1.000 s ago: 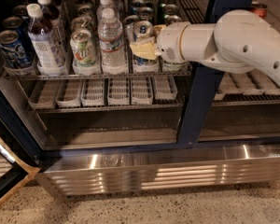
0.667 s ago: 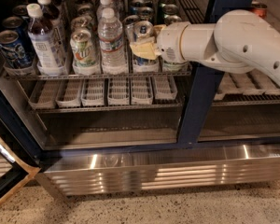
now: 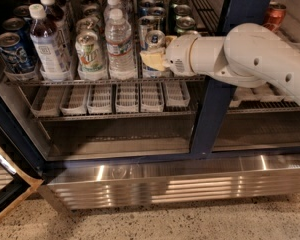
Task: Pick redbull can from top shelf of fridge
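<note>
Camera view. Item: redbull can (image 3: 154, 40), upright, long axis vertical, pull-tab up, at the front of its lane on the top shelf (image 3: 55, 82) of the fridge (image 3: 155, 184). Left neighbours: water bottle (image 3: 119, 46), then green-patterned can (image 3: 89, 51). My gripper (image 3: 152, 59) is at the can's lower front. Jaw state: shut.

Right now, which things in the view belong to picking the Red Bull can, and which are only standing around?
For the job:
redbull can
pincer, right at that can
top shelf
fridge

Just standing there:
water bottles
green-patterned can
dark-blue cans
white ribbed trays
</note>
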Robot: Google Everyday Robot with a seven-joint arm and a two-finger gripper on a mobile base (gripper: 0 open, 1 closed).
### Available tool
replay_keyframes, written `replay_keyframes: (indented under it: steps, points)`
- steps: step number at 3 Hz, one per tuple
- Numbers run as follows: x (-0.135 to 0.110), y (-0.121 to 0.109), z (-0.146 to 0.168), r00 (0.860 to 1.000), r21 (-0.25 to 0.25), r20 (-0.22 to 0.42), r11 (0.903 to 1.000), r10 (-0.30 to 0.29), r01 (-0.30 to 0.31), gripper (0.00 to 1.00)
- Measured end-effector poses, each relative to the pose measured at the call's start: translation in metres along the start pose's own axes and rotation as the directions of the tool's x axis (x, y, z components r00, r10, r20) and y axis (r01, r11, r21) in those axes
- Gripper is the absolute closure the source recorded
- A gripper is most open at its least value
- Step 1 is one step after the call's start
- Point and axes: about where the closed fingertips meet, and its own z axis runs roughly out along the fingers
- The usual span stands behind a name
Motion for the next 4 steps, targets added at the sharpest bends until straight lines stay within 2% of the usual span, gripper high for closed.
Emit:
replay_keyframes:
  steps: [4]
  points:
    - [-0.0077, -0.0070, 0.0010, 1.000, -0.006, 0.013, 1.0000, -0.006, 0.006, 1.00]
